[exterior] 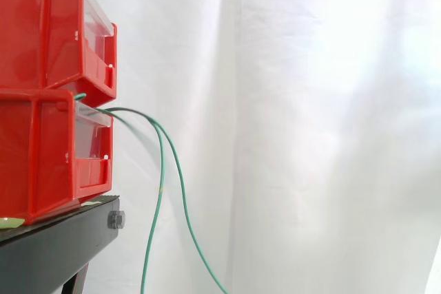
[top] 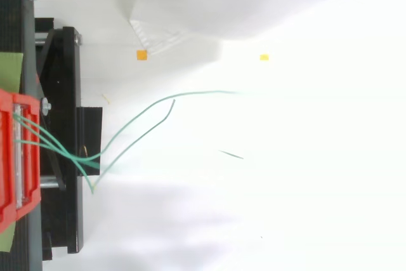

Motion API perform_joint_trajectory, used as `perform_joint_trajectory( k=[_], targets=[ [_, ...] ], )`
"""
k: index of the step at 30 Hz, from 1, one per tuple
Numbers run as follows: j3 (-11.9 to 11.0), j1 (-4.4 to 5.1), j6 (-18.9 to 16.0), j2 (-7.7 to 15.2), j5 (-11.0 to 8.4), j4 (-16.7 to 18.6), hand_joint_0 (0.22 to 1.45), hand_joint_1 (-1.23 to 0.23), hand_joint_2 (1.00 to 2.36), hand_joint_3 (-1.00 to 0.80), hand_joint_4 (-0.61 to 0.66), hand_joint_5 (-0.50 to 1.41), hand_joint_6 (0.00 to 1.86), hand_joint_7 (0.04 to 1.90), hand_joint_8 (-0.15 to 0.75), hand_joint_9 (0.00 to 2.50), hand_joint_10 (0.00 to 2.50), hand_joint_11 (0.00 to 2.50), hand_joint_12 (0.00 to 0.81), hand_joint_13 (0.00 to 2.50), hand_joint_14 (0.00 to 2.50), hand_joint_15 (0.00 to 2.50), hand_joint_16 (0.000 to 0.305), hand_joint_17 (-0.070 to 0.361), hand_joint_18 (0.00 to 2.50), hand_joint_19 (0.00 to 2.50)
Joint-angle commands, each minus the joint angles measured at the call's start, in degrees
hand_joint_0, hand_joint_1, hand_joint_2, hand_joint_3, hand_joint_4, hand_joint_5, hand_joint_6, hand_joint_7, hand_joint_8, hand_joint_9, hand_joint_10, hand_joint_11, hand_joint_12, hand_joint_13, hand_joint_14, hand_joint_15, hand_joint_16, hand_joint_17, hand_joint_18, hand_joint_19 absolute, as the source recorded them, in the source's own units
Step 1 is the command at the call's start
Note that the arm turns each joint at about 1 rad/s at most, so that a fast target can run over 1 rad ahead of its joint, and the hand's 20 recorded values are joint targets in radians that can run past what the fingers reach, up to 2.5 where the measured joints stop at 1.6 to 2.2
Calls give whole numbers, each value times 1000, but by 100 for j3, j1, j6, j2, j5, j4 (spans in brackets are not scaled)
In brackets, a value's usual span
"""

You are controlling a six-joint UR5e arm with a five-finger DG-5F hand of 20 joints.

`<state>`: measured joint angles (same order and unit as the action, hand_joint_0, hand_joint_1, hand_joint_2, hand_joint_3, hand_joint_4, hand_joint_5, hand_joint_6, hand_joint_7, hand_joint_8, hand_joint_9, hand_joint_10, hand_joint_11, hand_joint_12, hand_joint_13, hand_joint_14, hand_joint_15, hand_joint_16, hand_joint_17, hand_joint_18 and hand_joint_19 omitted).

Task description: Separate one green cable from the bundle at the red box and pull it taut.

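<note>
Those green cables (exterior: pixel 162 170) spill from between the stacked red bins (exterior: pixel 41 149) and droop loose past the black stand (exterior: pixel 62 246). Thin, light, floppy stuff; I'd pinch one where they fan apart. Can't tell the hand's state.

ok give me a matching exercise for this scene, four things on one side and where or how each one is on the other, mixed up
Things:
1. red bins
2. green cables
3. black stand
4. white curtain

Places or states:
a. underneath, carrying the bins
b. behind everything else
c. stacked one on the other
d. hanging slack from the front of the bins

Pairs: 1-c, 2-d, 3-a, 4-b
</note>
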<state>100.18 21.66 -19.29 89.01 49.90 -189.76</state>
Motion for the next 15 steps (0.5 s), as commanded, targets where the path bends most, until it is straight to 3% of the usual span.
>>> perform_joint_trajectory(
  k=[1, 5, 8, 11, 15],
  targets=[
    [54, -101, -269, -227, -33, -123, 416, -607, 1000, -500, 215, -217, 502, 778, 322, 801, 16, 666, 374, 701, 20, 712, 67, 151, 535, 738],
    [-60, -224, -515, -218, -147, -123, 419, -604, 1000, -500, 219, -215, 502, 780, 324, 809, 19, 676, 371, 702, 22, 719, 66, 149, 534, 738],
    [-52, -241, -497, -200, -226, -87, 419, -605, 1000, -500, 220, -214, 502, 780, 321, 814, 19, 683, 372, 709, 20, 712, 66, 149, 532, 738],
    [-52, -250, -418, -200, -235, -79, 420, -602, 1000, -500, 218, -214, 502, 778, 324, 819, 19, 675, 371, 708, 23, 720, 66, 148, 534, 747],
    [150, -241, -23, -200, -191, 9, 419, -599, 1000, -500, 220, -212, 503, 784, 323, 819, 17, 686, 371, 709, 22, 722, 66, 148, 536, 757]
  ],
)
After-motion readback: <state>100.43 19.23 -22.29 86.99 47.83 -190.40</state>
